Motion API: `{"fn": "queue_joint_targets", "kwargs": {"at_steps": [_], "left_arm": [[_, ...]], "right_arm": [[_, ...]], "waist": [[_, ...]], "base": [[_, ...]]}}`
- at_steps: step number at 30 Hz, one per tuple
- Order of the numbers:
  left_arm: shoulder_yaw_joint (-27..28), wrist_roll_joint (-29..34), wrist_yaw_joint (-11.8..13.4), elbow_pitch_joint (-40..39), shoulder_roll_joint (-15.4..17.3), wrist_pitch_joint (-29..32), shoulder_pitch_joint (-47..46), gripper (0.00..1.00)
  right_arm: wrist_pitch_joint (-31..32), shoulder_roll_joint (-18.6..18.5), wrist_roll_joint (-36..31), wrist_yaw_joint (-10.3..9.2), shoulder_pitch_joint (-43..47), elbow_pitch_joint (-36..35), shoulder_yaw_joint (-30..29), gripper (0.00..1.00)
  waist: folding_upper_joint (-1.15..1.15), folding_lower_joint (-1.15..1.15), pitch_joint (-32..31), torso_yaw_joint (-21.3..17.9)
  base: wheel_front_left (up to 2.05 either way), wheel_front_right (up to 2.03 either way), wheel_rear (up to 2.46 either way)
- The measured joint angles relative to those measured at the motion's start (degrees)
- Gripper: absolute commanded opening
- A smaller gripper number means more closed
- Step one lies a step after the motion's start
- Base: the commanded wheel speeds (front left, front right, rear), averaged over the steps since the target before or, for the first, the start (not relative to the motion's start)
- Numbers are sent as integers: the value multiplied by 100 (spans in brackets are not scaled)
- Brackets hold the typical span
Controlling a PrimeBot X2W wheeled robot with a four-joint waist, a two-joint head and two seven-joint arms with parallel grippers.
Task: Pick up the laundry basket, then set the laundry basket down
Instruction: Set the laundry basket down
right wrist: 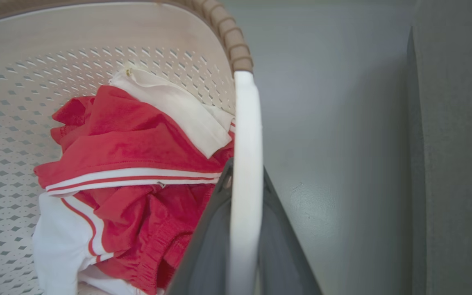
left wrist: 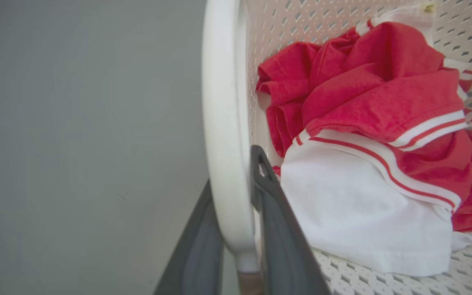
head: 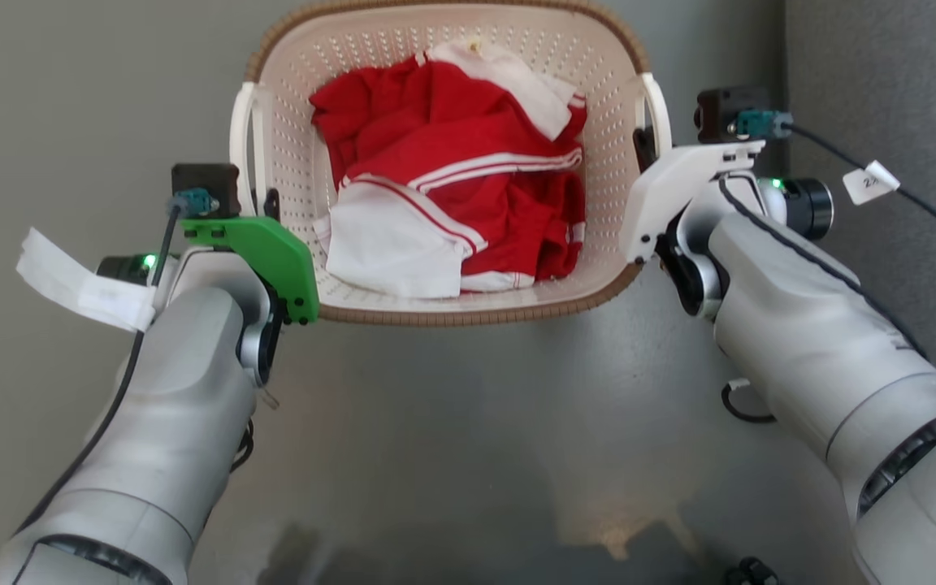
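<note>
The basket point(head: 452, 313) sits between both arms over the grey floor point(head: 468, 422); I cannot tell whether it touches the floor. Inside it lies a crumpled heap of red and white clothes point(head: 452, 187), piled toward its near wall. The left gripper point(left wrist: 236, 221) is closed narrow around the basket's left handle point(left wrist: 223, 123), one finger on each side. The right gripper point(right wrist: 242, 229) pinches the right handle point(right wrist: 246, 135) likewise.

A crumpled red garment point(head: 468, 146) with white stripes lies bunched at the far middle. A white cloth point(head: 391, 244) edged in red covers its near left side, and another white piece point(head: 517, 81) lies on its far edge. Smooth grey floor point(head: 468, 422) spreads all around, and a darker grey panel point(head: 882, 65) stands at the far right.
</note>
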Motion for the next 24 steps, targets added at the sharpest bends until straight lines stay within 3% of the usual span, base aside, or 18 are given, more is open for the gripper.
{"fn": "queue_joint_targets", "kwargs": {"at_steps": [11,24], "left_arm": [[16,75,36,2,41,-140,-635,0],[2,113,41,159,23,-350,-781,0]], "right_arm": [[-137,-25,-25,0,-621,36,-78,0],[-302,-14,-51,1,-698,85,-81,0]], "waist": [[0,0,895,7],[0,0,1583,-6]], "base": [[0,0,0],[0,0,0]]}}
